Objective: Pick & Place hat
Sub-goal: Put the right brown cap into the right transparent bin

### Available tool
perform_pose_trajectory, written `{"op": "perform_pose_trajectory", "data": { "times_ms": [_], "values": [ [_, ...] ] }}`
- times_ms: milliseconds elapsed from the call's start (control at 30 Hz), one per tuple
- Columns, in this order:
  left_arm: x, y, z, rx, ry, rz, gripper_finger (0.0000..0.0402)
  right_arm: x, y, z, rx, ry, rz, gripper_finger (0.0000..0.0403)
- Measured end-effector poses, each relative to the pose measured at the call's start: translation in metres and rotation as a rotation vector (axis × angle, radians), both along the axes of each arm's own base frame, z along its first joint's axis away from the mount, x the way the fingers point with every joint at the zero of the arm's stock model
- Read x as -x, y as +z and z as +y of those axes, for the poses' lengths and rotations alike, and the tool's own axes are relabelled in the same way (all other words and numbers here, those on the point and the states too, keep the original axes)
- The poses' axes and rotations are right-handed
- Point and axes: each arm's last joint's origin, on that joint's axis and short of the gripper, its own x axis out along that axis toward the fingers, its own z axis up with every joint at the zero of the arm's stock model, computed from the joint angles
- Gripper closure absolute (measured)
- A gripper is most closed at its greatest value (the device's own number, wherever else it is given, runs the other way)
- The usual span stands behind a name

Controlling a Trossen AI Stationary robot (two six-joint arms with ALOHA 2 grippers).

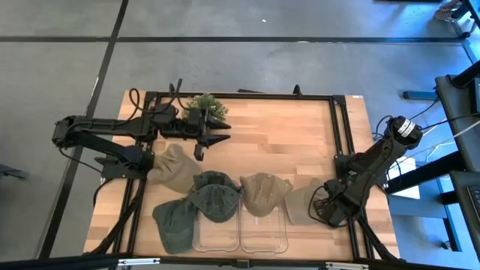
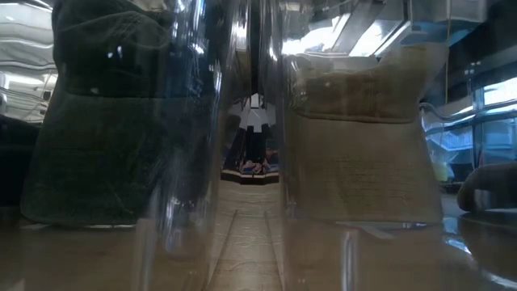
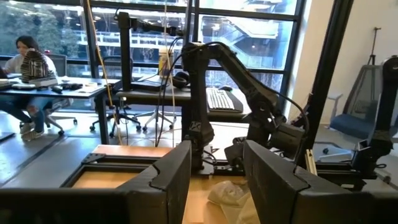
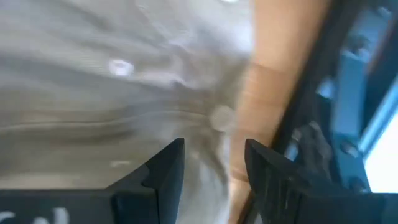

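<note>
Right claw [image 1: 324, 211] spread over the beige hat [image 1: 304, 199]; left claw [image 1: 212, 137] (by the plant [image 1: 206, 105]) spread, empty

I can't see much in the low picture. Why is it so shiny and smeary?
Low view: clear bins sit right against the camera, so glare streaks the hats behind. Right wrist view: the pale hat is blurred, too close. High view: even light, sharp.

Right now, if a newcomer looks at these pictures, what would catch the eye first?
Probably the row of caps along the table's near edge: a dark green cap on the left, a tan cap in the middle, both beside the clear bins. Then the right gripper, open, low over a pale cap, and the left gripper, open, by a small green plant.
</note>
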Motion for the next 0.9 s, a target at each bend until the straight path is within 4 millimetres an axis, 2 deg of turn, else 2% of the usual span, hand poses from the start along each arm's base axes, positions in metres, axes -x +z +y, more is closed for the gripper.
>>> {"op": "perform_pose_trajectory", "data": {
  "times_ms": [433,900],
  "values": [
    [0.001,0.000,0.005,0.011,-0.031,0.006,0.0258,0.000,-0.013,0.003,0.069,-0.018,0.052,0.0234],
    [0.001,0.000,0.005,0.013,-0.030,0.005,0.0258,-0.008,-0.040,0.012,0.146,-0.005,0.090,0.0235]
  ]
}}
